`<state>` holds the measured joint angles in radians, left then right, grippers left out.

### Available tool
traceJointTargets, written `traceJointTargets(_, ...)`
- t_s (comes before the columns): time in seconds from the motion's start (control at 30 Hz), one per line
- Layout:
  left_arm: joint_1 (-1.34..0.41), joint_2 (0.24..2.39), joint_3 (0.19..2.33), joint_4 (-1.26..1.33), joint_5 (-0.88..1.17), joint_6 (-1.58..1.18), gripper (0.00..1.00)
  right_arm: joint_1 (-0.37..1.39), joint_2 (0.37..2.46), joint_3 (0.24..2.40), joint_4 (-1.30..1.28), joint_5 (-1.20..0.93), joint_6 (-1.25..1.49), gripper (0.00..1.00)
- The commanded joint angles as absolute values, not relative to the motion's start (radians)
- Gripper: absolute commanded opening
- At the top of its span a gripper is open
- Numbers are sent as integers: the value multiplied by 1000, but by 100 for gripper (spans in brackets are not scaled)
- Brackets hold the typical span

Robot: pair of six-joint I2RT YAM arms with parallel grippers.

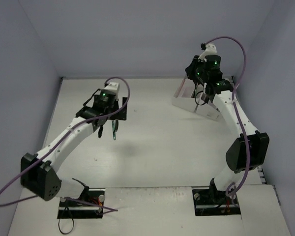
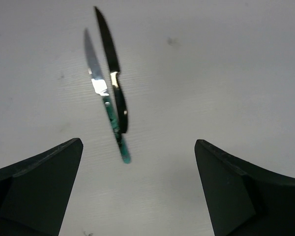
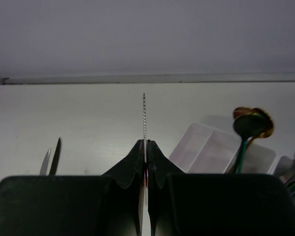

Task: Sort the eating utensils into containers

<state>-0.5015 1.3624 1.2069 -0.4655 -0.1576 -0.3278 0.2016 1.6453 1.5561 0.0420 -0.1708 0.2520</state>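
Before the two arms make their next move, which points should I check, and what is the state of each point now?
1. Left hand open and free: ok, the fingers stand wide apart and hold nothing.
2. A target in front of the left hand: ok, the green-handled knife and the black knife lie just ahead.
3. Knives apart for a single pick: not ok, their handles seem to overlap.
4. Right hand gripping: ok, it is shut on a thin utensil that sticks straight out.
5. Right hand above the correct compartment of the containers: cannot tell.
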Motion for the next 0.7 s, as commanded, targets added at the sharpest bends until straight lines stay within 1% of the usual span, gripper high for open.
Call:
traceJointTargets(0.0, -360, 1197, 1195, -543, -106, -335, 98, 151, 1743, 1717, 104, -153, 190, 0)
traceJointTargets(0.2, -281, 1112, 1112, -554, -86, -266, 97, 121, 1908, 1860, 104, -175, 178, 0)
traceJointTargets(0.37, -243, 1109, 1047, -548, -59, -249, 98, 120, 2025, 1927, 105, -192, 169, 0)
traceJointTargets(0.5, -226, 1106, 1044, -553, -41, -253, 98, 119, 2092, 1947, 103, -220, 180, 0)
traceJointTargets(0.67, -204, 1107, 1043, -551, -24, -262, 97, 120, 2123, 1901, 103, -250, 199, 0)
